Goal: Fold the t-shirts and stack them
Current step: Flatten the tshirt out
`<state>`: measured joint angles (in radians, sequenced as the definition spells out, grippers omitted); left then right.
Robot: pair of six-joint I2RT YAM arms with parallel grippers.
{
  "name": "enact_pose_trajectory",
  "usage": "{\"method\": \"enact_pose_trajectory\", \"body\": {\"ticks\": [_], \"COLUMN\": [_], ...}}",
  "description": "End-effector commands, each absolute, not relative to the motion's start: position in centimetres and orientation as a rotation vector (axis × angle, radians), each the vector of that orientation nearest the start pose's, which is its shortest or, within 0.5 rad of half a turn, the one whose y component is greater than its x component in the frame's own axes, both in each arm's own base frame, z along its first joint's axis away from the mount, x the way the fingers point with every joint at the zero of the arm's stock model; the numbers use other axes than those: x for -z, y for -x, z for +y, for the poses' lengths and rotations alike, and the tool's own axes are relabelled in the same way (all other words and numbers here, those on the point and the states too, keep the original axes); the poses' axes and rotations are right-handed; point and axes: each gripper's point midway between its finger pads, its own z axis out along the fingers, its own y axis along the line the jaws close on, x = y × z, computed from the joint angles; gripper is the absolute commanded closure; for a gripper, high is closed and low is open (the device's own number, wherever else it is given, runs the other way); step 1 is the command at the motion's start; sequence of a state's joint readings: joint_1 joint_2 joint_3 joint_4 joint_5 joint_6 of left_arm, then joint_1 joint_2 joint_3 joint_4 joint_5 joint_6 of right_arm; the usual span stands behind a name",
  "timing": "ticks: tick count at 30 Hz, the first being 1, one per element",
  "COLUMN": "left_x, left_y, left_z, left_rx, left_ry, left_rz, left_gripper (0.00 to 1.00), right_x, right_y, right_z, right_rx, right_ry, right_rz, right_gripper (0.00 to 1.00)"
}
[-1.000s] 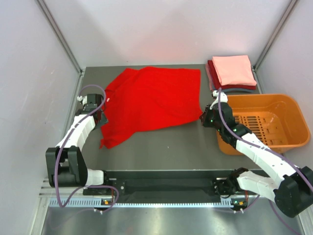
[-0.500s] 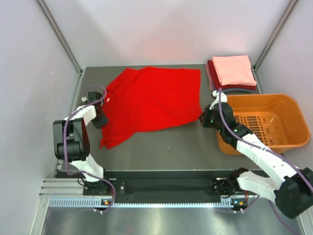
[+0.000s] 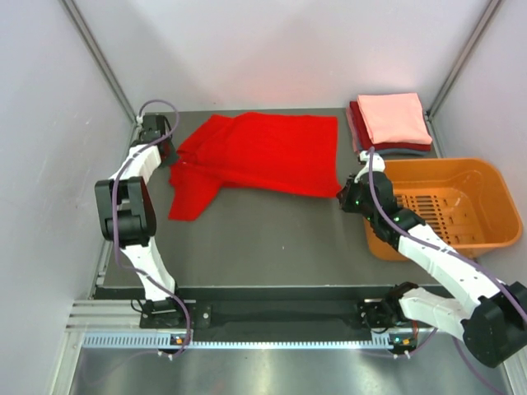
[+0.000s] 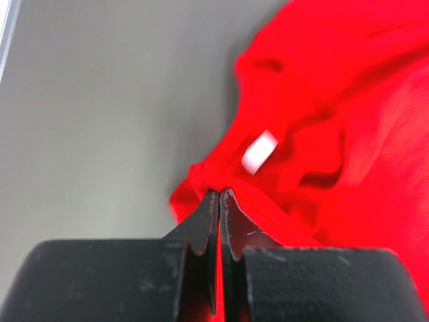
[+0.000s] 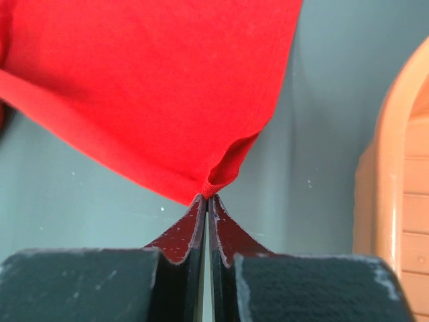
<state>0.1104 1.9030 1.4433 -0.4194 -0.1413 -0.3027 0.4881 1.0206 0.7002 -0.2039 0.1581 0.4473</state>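
Gripping, right claw: jaws pressed together on a hem corner of the red t-shirt, with the orange basket just to its right.
Desk: grey top; the stretch nearer than both claws carries no cloth but the loose flap.
Loose flap: a red tongue of the shirt lying nearer than the left claw, slack and creased.
Shirt body: spread between the two claws as a wide band with its near edge held up off the desk, rumpled toward the left claw.
Left claw: jaws clamped on a red edge, with a white tag just beyond the tips, so probably near the collar.
Stack: beyond the right claw, a salmon-pink square sits on a dark red square, with a grey-blue square showing as a sliver beneath.
Step in hand: likely drawing the shirt flat and taut before a fold.
Doing it well: move both claws together at one height so the cloth neither sags nor drags; settle the loose flap before creasing; keep the right claw off the basket rim.
Hard to make out: the left wrist view is blurred; I cannot tell how many layers either pinch holds, where the far sleeve lies, or how many squares are in the stack.
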Motion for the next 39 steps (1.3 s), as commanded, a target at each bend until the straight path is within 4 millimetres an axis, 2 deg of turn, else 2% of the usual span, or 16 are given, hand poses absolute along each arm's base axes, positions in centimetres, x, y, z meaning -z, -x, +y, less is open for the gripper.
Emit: {"method": "enact_pose_trajectory", "body": {"ticks": [1, 3, 4, 6, 7, 9, 12, 14, 16, 17, 18, 20, 22, 26, 30, 39], "left_x": [-10.5, -10.1, -10.8, -12.0, -12.6, -14.5, -15.0, -14.4, -13.2, -13.7, -11.6, -10.8, -8.9, -6.8, -5.5, -3.7], "left_y": [-51.8, -52.5, -52.6, -51.6, -51.0, -48.7, -43.6, -41.6, -38.6, -37.9, -36.0, -34.6, -32.6, -31.1, -30.9, -31.9], "left_z": [7.0, 7.1, 7.4, 8.9, 9.4, 10.6, 10.8, 9.1, 7.1, 6.6, 6.1, 5.8, 5.9, 5.9, 6.2, 6.7], "left_rx": [-0.073, -0.08, -0.103, -0.212, -0.247, -0.341, -0.401, -0.298, -0.188, -0.152, -0.147, -0.127, -0.151, -0.089, -0.009, 0.013], "left_ry": [0.451, 0.427, 0.429, 0.486, 0.509, 0.614, 0.744, 0.743, 0.757, 0.767, 0.782, 0.796, 0.849, 0.95, 1.049, 1.148], "left_rz": [2.285, 2.294, 2.304, 2.314, 2.31, 2.278, 2.32, 2.375, 2.439, 2.413, 2.461, 2.464, 2.511, 2.52, 2.507, 2.496], "left_gripper": [1.0, 0.97, 0.81, 0.68, 0.58, 0.57, 0.59, 0.59, 0.59, 0.59, 0.59, 0.58, 0.57, 0.57, 0.58, 0.6], "right_x": [-18.7, -18.4, -18.3, -18.0, -17.8, -17.9, -17.7, -17.7, -17.8, -17.7, -17.8, -17.9, -17.8, -18.1, -18.4, -18.4], "right_y": [-31.2, -31.3, -31.3, -31.2, -31.2, -31.1, -31.1, -31.1, -31.1, -30.9, -30.9, -30.5, -30.3, -30.0, -29.7, -29.5], "right_z": [15.2, 15.6, 15.7, 16.1, 16.1, 16.4, 16.9, 17.4, 17.8, 18.1, 18.2, 18.5, 18.6, 18.5, 18.2, 17.3], "right_rx": [-0.421, -0.441, -0.449, -0.464, -0.467, -0.482, -0.504, -0.525, -0.543, -0.558, -0.56, -0.577, -0.583, -0.59, -0.592, -0.564], "right_ry": [-0.09, -0.095, -0.1, -0.095, -0.095, -0.09, -0.079, -0.064, -0.051, -0.04, -0.036, -0.023, -0.014, -0.012, -0.016, -0.048], "right_rz": [2.026, 2.039, 2.043, 2.051, 2.05, 2.043, 2.047, 2.048, 2.048, 2.053, 2.051, 2.048, 2.046, 2.037, 2.022, 2.006], "right_gripper": [1.0, 1.0, 1.0, 1.0, 1.0, 1.0, 1.0, 1.0, 1.0, 1.0, 1.0, 1.0, 1.0, 1.0, 1.0, 1.0]}}
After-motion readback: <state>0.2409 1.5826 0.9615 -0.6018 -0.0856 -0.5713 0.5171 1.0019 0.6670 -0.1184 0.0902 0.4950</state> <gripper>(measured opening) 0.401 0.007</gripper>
